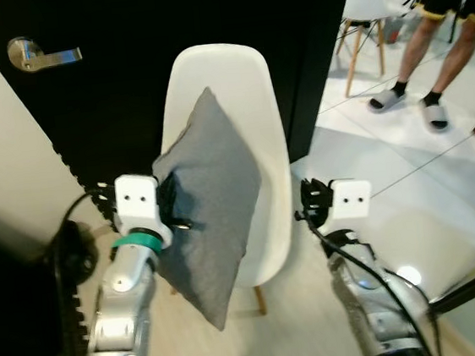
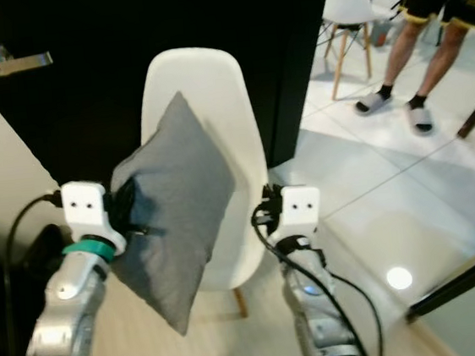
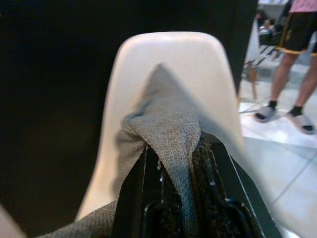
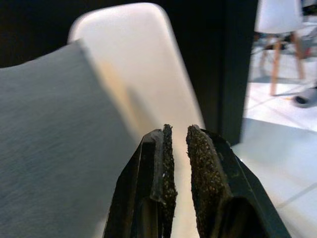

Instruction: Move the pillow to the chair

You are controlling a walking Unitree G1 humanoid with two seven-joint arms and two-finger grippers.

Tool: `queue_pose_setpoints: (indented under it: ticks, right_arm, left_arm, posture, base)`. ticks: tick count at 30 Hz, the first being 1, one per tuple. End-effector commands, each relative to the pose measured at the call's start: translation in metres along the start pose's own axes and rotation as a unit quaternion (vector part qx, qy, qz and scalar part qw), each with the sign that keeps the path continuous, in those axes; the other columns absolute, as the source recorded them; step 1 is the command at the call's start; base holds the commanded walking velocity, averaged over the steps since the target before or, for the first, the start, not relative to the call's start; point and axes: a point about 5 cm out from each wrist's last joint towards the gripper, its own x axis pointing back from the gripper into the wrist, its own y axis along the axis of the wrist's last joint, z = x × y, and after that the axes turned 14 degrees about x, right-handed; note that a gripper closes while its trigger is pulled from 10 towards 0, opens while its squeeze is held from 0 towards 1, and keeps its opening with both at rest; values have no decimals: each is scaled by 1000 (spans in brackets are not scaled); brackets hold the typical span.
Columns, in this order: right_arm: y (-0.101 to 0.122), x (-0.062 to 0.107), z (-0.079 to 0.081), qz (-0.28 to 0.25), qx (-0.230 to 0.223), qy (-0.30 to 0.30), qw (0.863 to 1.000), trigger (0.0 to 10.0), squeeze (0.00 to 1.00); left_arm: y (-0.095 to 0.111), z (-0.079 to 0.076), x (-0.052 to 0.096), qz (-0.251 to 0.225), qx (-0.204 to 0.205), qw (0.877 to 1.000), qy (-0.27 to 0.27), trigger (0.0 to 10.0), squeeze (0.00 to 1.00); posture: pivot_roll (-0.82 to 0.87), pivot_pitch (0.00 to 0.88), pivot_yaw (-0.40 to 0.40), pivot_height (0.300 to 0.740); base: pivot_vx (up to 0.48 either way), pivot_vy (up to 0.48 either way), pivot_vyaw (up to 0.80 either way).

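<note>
**Grey pillow held up in front of the white chair**

The grey pillow (image 1: 210, 202) hangs tilted on one corner, its top point up against the backrest of the white chair (image 1: 245, 84) and its lowest corner hanging down below the seat edge. It is off the floor and covers much of the chair's shell from the head views. Whether it touches the seat cannot be told.

The left tool (image 1: 175, 208) grips the pillow at its left edge. In the left wrist view the two black fingers (image 3: 208, 173) are closed tight on a bunched fold of grey fabric (image 3: 173, 134), with the chair's rounded back rising just behind.

The right tool (image 2: 262, 211) sits beside the chair's right edge, near the seat, apart from the pillow. Its fingers (image 4: 205, 168) stand nearly together with a thin gap between them, holding nothing.

Behind the chair is a black door (image 1: 125, 79) with a silver lever handle (image 1: 38, 54). On the pale tiled floor (image 1: 390, 170) to the right stands a person (image 1: 439, 29) in dark shorts and slippers, near another white chair (image 1: 368, 3) with wooden legs.
</note>
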Motion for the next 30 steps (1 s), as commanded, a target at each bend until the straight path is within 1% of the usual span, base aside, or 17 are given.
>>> queue_pose_setpoints:
  ticks: [1,11,18,25,30]
  right_arm:
    - [-3,2,3,7,-10,2,1000,10000,0]
    - [-3,2,2,7,-8,2,1000,10000,0]
    - [-3,2,4,8,-9,7,1000,10000,0]
    - [-8,5,6,20,-14,15,1000,10000,0]
    - [-9,6,4,21,-19,11,1000,10000,0]
  left_arm:
    - [16,4,0,-41,-2,999,-2,10000,0]
    - [16,3,0,-42,0,999,-3,10000,0]
    - [14,5,1,-39,0,999,4,10000,0]
    - [11,8,2,-32,3,999,0,10000,0]
    - [10,6,2,-31,5,999,-5,10000,0]
  posture:
    - [53,17,80,740]
    - [52,13,77,740]
    - [52,13,77,740]
    - [47,0,78,740]
    - [45,0,77,720]
  base:
    - [360,0,0]
    - [373,0,0]
    - [0,0,0]
    - [0,0,0]
    - [0,0,0]
